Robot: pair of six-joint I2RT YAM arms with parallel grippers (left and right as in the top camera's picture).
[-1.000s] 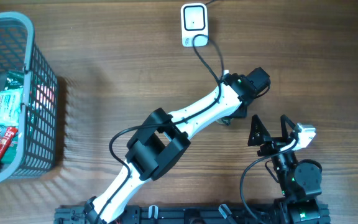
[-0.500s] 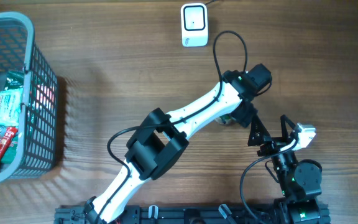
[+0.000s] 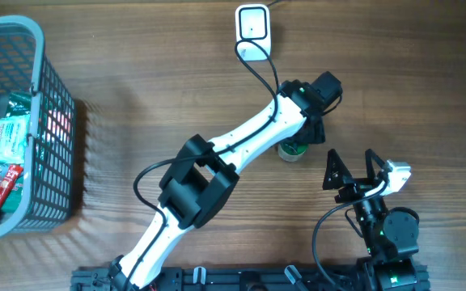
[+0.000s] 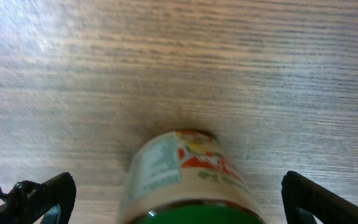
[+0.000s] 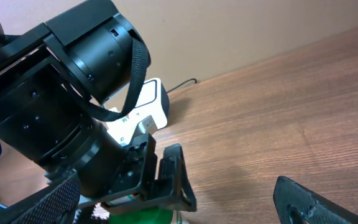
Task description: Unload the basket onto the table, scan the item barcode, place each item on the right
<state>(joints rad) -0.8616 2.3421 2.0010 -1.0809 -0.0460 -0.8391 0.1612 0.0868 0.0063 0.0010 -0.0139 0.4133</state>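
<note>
The item is a jar (image 3: 292, 150) with a green lid and a printed label, standing upright on the wooden table. In the left wrist view the jar (image 4: 188, 177) sits between my left gripper's (image 4: 179, 194) wide-open fingers (image 4: 39, 196), with clear gaps on both sides. From above, the left gripper (image 3: 304, 136) hovers just over the jar. The white barcode scanner (image 3: 253, 32) lies at the table's far edge, also seen as the scanner (image 5: 146, 109) behind the left arm. My right gripper (image 3: 350, 171) stands open and empty to the jar's right.
A grey mesh basket (image 3: 37, 48) with several packaged goods stands at the far left. A black cable (image 3: 265, 77) runs down across the left arm. In the right wrist view the left arm's wrist (image 5: 73, 93) fills the left half.
My left gripper has opened and let go of the jar. The left wrist has barely moved and still hovers over the jar on the table. The right arm has not moved.
</note>
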